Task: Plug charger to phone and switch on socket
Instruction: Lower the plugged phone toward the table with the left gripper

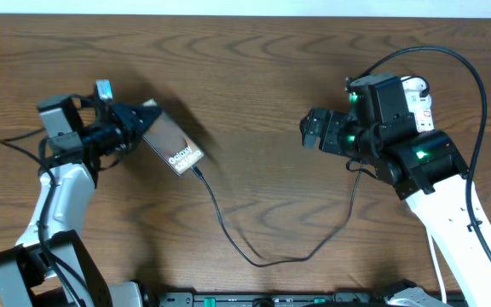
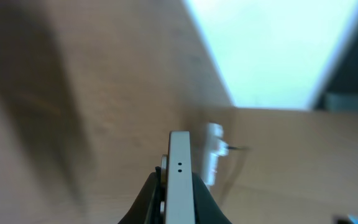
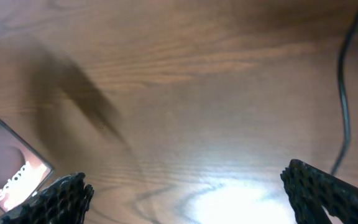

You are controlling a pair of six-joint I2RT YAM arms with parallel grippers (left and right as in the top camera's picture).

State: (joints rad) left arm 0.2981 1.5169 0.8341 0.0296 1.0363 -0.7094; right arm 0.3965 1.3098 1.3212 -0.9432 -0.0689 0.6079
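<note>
My left gripper (image 1: 136, 124) is shut on the phone (image 1: 171, 143) and holds it by its upper end, tilted above the table. The "Galaxy" lettering faces up. In the left wrist view the phone's pale edge (image 2: 180, 163) stands between my fingers (image 2: 179, 208). The charger cable (image 1: 254, 259) runs from the phone's lower end, where its plug tip (image 1: 199, 173) touches the phone, in a loop across the table towards the right arm. The white socket (image 1: 418, 95) is mostly hidden under the right arm. My right gripper (image 1: 311, 132) is wide open and empty (image 3: 194, 199); the phone's corner (image 3: 8, 168) shows at its left.
Thick black robot cables (image 1: 476, 77) arch over the right arm. The charger cable also shows at the right edge of the right wrist view (image 3: 344, 106). A blurred white object (image 2: 214, 152) lies ahead of the phone in the left wrist view.
</note>
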